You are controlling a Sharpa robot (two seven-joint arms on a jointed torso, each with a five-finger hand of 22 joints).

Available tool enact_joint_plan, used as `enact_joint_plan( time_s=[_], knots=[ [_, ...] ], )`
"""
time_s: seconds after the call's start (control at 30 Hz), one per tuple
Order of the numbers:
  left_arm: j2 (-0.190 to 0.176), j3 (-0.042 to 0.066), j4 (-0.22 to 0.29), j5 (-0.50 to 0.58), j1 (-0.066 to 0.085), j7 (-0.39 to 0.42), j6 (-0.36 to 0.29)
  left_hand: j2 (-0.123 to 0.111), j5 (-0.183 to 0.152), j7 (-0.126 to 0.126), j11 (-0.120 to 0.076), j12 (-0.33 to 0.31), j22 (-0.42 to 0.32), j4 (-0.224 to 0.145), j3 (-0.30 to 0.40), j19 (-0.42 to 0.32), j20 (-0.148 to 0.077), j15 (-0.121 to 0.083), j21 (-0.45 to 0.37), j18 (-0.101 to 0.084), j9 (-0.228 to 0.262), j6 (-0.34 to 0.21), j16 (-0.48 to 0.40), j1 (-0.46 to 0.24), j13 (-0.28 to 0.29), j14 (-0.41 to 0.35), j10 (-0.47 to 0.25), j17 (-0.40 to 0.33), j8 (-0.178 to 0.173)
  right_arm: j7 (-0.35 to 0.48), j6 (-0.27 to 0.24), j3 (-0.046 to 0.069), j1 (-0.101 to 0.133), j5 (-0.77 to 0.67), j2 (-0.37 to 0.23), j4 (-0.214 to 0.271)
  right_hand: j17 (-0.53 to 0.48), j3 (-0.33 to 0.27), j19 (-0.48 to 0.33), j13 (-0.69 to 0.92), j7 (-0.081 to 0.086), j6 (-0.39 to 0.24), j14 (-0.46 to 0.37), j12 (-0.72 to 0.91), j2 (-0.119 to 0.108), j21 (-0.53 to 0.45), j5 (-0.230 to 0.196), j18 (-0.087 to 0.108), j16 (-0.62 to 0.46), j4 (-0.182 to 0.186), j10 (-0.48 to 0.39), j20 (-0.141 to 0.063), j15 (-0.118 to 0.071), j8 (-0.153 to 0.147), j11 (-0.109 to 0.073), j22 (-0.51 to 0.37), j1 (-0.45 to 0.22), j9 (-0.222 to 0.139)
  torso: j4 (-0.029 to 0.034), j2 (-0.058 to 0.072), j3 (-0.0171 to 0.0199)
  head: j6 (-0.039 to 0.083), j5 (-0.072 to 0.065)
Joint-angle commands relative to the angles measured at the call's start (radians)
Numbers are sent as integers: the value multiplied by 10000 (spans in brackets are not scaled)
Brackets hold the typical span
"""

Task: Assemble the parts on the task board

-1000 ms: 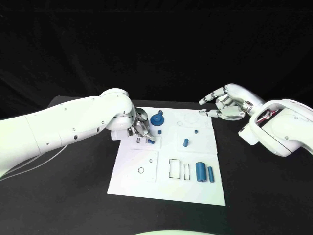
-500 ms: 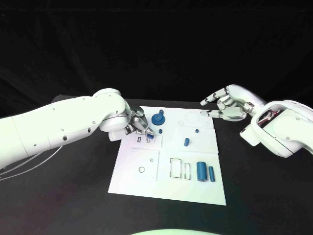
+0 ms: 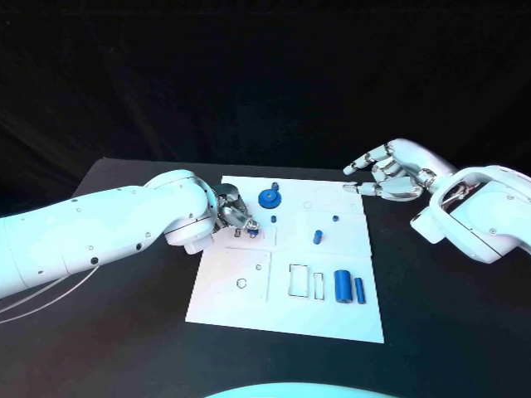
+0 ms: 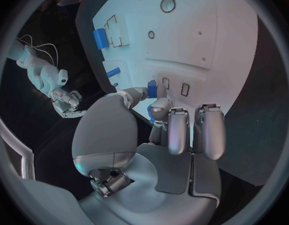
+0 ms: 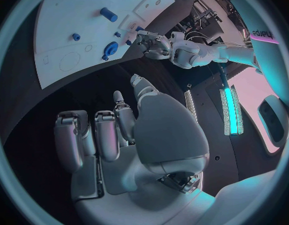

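A small blue part [image 4: 152, 90] is pinched by the left hand [image 3: 233, 217] over the task board's [image 3: 284, 311] left slots; the right hand [image 3: 383, 176] is held empty, fingers curled loosely apart, beside the board's far right corner

The left robot hand [image 3: 233, 217] covers a stretch of the white rectangular task board's [image 3: 248, 298] left edge in the head view, and the small blue part [image 4: 152, 90] at its fingertips [image 4: 159, 107] is mostly hidden there. In the left wrist view, thumb and fingers block that part's lower end, so how it sits cannot be told. The fingertips of the right robot hand [image 3: 385, 176], by the board's far right corner, are plainly visible and hold nothing.
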Motion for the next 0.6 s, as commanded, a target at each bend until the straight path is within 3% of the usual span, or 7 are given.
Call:
enact_joint_plan(
  time_s=[0.03, 0.2, 0.3, 0.6],
  knots=[
    [19, 7, 77, -1082, -100, 143, -489, 1, 64, -19, 2, 41, 240, -2263, 2343, 36, -56, -75, 40, -188, 3, 52, -30, -84, 9, 528, 65, 878, 66, 93, -24, 0, -6, -163, -12, 19, 1107, -10, 573, 513, -17, -34, 705, -48, 41, -27, 54, 37, -63, -58, -16, -81, -62, 30, -45, 2165, 1, 8, 11, -12, 43, -29, 32],
    [94, 7, 25, -1602, -230, 105, -230, -24, 122, -32, -11, 38, 262, -2283, 2384, 49, -66, -88, 51, -193, 18, 78, -32, -112, 3, 528, 84, 879, 77, 111, -44, 0, -6, -194, -35, 38, 1110, -9, 568, 510, -16, -36, 706, -52, 40, -34, 67, 39, -61, -59, -18, -82, -62, 29, -45, 2161, 2, 8, -12, -2, 36, -26, 24],
    [116, 9, -19, -1700, -252, 80, 87, -30, 132, -34, -13, 28, 284, -2287, 2390, 59, -67, -90, 60, -197, 20, 81, -34, -115, -10, 528, 81, 878, 79, 111, -43, 0, -6, -199, -43, 40, 1110, -9, 568, 510, -16, -36, 706, -52, 40, -34, 67, 39, -61, -59, -18, -82, -62, 29, -45, 2161, 2, 8, -10, 4, 36, -85, 16],
    [157, 17, -151, -1767, -269, 53, 426, -27, 134, -35, -14, 16, 303, -2288, 2397, 68, -66, -93, 68, -202, 22, 83, -35, -115, -26, 528, 77, 877, 79, 116, -40, -1, -6, -206, -36, 36, 1108, -9, 568, 506, -16, -38, 706, -57, 40, -35, 82, 39, -63, -59, -21, -82, -63, 29, -45, 2160, 2, 7, 20, 11, 23, -60, 18]
  ],
)
